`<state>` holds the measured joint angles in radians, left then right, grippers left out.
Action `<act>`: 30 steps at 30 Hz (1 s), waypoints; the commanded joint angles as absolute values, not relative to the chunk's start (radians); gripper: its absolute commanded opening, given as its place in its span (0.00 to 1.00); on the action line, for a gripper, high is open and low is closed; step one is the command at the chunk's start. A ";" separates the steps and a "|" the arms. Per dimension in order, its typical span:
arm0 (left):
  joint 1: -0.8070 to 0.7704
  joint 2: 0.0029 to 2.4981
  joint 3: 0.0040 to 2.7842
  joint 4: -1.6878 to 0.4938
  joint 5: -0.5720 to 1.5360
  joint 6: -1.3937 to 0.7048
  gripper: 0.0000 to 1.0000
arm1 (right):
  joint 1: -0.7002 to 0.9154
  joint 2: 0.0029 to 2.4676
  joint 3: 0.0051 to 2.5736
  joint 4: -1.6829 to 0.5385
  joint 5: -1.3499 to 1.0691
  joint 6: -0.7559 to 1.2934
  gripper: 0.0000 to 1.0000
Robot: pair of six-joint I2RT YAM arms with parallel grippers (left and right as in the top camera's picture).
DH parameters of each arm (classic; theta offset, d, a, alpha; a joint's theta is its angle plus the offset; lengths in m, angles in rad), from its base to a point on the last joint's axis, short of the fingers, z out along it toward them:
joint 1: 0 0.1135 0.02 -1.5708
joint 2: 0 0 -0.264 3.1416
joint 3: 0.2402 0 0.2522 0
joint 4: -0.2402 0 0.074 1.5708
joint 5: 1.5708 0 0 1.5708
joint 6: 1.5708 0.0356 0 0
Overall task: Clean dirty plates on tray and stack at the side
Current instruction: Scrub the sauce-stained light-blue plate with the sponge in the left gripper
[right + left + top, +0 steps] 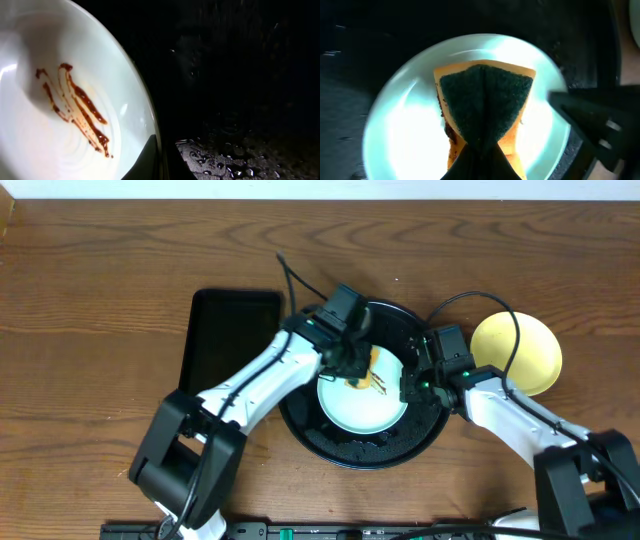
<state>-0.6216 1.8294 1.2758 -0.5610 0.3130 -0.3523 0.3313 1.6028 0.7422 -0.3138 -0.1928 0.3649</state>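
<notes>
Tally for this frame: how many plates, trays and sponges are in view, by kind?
Plates: 2, a mint-blue plate and a yellow plate
Trays: 2, a round black tray and a rectangular black tray
Sponges: 1, the sponge
Total: 5

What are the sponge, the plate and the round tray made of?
The sponge looks like orange foam topped with a dark green fibrous scouring pad; it folds where pinched. The plate is smooth and glossy, perhaps ceramic or melamine; it reflects light brightly. The round tray seems glossy black plastic, though lacquered metal is possible.
</notes>
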 commanded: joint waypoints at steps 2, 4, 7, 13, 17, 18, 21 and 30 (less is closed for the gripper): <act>-0.662 1.850 1.272 -0.551 0.325 -0.385 0.08 | 0.342 1.637 0.738 -0.311 -0.191 0.382 0.01; -0.677 1.866 1.271 -0.551 0.326 -0.424 0.08 | 0.342 1.639 0.738 -0.309 -0.191 0.382 0.01; -0.696 1.886 1.271 -0.539 0.331 -0.445 0.08 | 0.342 1.639 0.738 -0.305 -0.191 0.382 0.01; -0.726 1.893 1.271 -0.516 0.333 -0.493 0.08 | 0.342 1.639 0.738 -0.306 -0.191 0.381 0.01; -0.740 1.896 1.271 -0.514 0.333 -0.540 0.08 | 0.342 1.639 0.738 -0.307 -0.191 0.381 0.01; -0.744 1.899 1.271 -0.513 0.333 -0.549 0.08 | 0.342 1.639 0.738 -0.307 -0.191 0.381 0.01; -0.754 1.911 1.271 -0.510 0.333 -0.556 0.08 | 0.342 1.639 0.738 -0.306 -0.191 0.382 0.01; -0.781 1.960 1.271 -0.490 0.336 -0.567 0.08 | 0.342 1.639 0.738 -0.306 -0.191 0.381 0.01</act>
<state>-0.7731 1.9419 1.2758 -0.4976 0.3202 -0.5537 0.3313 1.6173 0.7422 -0.3050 -0.2012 0.3721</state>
